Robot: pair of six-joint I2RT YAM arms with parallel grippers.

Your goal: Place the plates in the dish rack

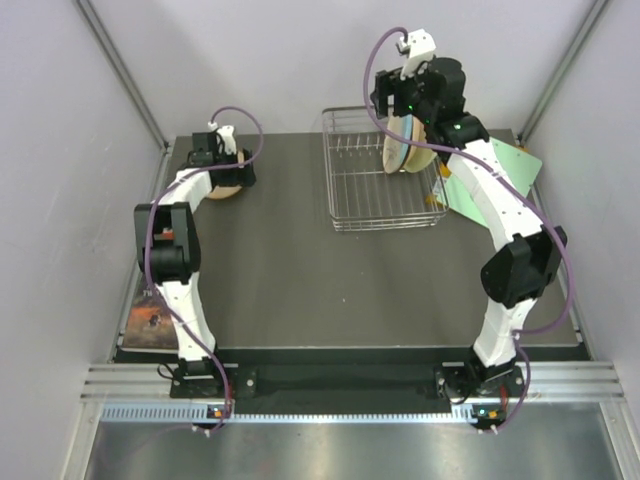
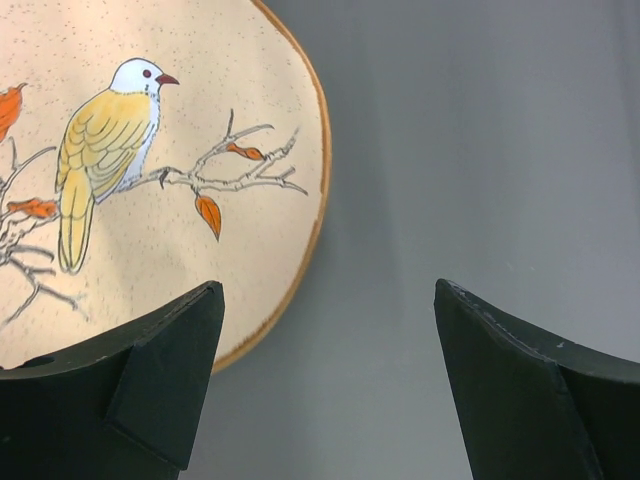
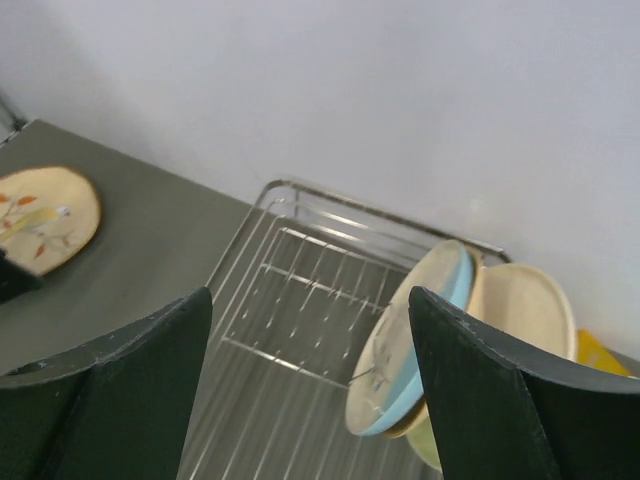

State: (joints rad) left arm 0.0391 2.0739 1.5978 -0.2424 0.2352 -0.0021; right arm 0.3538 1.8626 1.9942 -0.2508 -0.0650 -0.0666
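Observation:
A tan plate (image 2: 150, 170) painted with a bird on a branch lies flat on the table at the back left (image 1: 228, 188). My left gripper (image 2: 328, 285) hangs open just over its edge; one finger covers the rim, the other is over bare table. The silver wire dish rack (image 1: 360, 205) stands at the back right. Three plates stand on edge at its right end: a white-and-light-blue plate (image 3: 425, 345) in front, a tan one under it and a cream one (image 3: 525, 300) behind. My right gripper (image 3: 310, 292) is open above the rack (image 3: 300, 300), holding nothing.
A green board (image 1: 512, 165) lies right of the rack, with an orange piece (image 1: 436, 200) by the rack's corner. A dark flat object (image 1: 150, 318) sits at the table's front left edge. Walls and slanted frame posts close in the back and sides.

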